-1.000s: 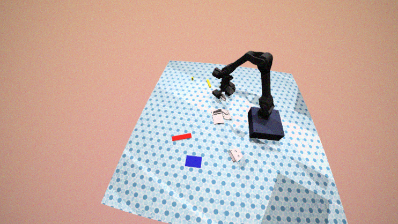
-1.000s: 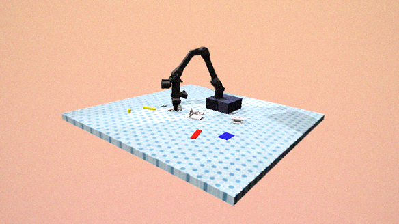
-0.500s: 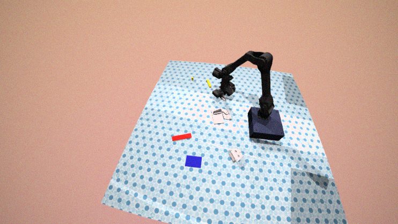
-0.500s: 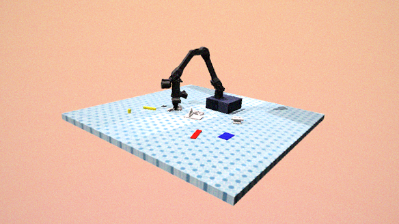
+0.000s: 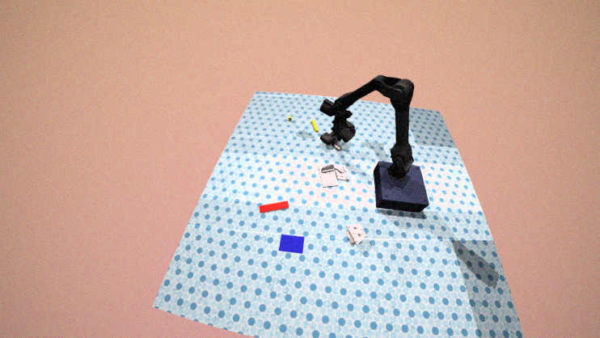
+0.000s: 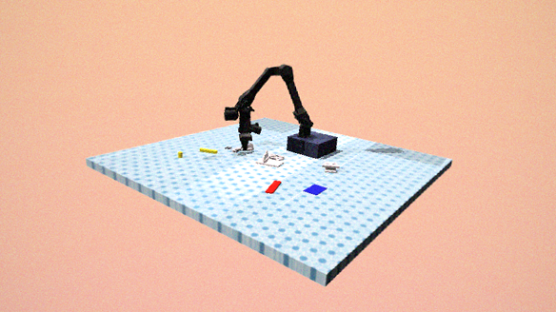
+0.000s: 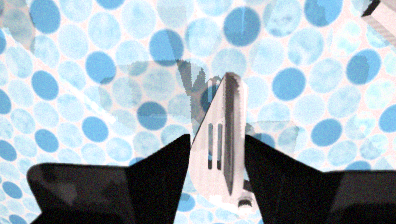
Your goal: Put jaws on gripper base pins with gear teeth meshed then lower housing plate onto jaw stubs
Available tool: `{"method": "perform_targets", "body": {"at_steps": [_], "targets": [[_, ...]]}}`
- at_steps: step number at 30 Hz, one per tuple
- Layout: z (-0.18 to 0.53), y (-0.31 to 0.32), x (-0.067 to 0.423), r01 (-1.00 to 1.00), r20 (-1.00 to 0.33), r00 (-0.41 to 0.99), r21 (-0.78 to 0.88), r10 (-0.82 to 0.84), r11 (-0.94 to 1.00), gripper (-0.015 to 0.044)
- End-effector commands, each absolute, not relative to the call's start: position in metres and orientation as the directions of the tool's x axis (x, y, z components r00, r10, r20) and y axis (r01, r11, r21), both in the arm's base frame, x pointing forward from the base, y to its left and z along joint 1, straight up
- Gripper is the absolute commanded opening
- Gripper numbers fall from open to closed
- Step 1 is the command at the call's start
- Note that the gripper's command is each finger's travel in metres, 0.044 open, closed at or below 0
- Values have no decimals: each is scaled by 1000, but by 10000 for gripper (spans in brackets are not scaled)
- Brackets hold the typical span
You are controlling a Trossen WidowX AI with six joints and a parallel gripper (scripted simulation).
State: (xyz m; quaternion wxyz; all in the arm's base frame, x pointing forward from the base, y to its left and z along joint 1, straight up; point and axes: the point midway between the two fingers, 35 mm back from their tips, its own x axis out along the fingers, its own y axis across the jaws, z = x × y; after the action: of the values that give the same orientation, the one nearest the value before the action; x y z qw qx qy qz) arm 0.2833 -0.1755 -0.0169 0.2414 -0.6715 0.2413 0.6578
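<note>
My gripper (image 5: 336,145) (image 6: 245,148) (image 7: 215,140) is shut on a white jaw (image 7: 201,172) with two slots and a raised edge. The jaw is between the fingertips, low at the table; whether it touches the table is not clear. The white gripper base (image 5: 329,181) (image 6: 274,163) lies nearer the middle of the table. An upright part stands at its far side and a curved part is on or beside it; these are too small to tell whether a jaw is on a pin. The white housing plate (image 5: 356,231) (image 6: 331,165) lies apart, toward the front and slightly tilted.
A red bar (image 5: 273,206) (image 6: 272,187) and a blue square (image 5: 291,243) (image 6: 314,190) lie toward the front. A yellow bar (image 5: 314,125) (image 6: 208,151) and a small yellow block (image 5: 289,118) (image 6: 179,154) lie beyond my gripper. The dark arm base (image 5: 400,187) (image 6: 311,145) stands at the right.
</note>
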Motion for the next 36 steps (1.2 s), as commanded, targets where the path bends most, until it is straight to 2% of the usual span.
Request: {"method": "perform_targets", "body": {"at_steps": [1, 21, 36], "targets": [[-2, -177, 285, -640, -1000, 24, -5, -14, -768, 134], [45, -175, 282, -641, -1000, 24, -4, -15, -768, 134], [50, -131, 278, -872, -1000, 24, -15, -11, -489, 134]]}}
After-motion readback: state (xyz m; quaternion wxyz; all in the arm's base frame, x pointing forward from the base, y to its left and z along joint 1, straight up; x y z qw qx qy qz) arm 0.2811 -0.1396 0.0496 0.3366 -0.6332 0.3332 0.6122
